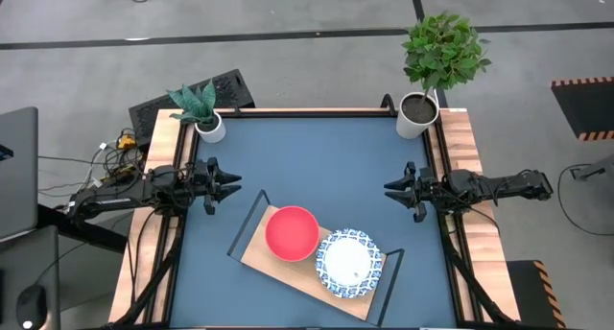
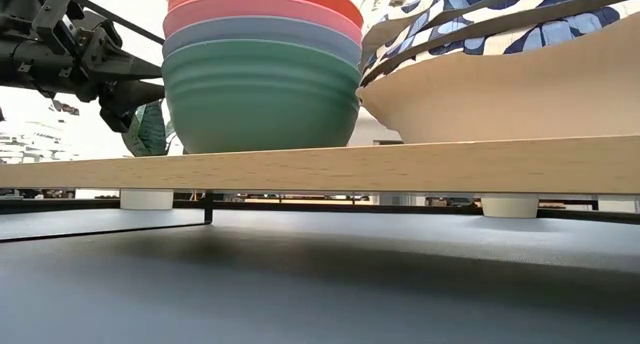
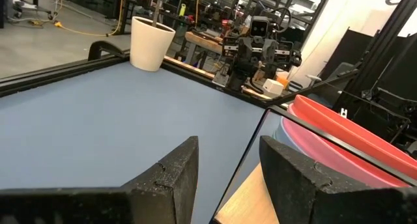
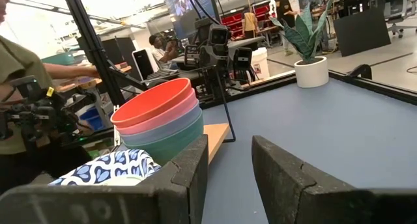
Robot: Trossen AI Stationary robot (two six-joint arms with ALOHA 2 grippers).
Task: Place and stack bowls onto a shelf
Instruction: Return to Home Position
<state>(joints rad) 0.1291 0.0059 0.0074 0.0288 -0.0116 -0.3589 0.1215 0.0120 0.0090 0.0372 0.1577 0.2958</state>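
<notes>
The light-wood shelf (image 1: 284, 270) lies on the table's near middle. On it stands a stack of bowls (image 2: 262, 84), pink-red on top (image 1: 291, 232) and teal-green at the bottom (image 4: 171, 138). Beside it sit the white bowls with blue patterned rims (image 1: 347, 263), several nested in a stack (image 2: 500, 79). My left gripper (image 1: 228, 185) hovers open at the table's left edge, and in its wrist view (image 3: 228, 178) the red stack (image 3: 339, 142) shows ahead. My right gripper (image 1: 395, 190) hovers open at the right edge (image 4: 228, 172). Neither touches anything.
A snake plant in a white pot (image 1: 204, 119) stands at the far left corner. A leafy plant in a white pot (image 1: 419, 114) stands at the far right corner. Bare blue tabletop (image 1: 317, 157) lies between the grippers. A person (image 4: 19, 87) is beyond the table.
</notes>
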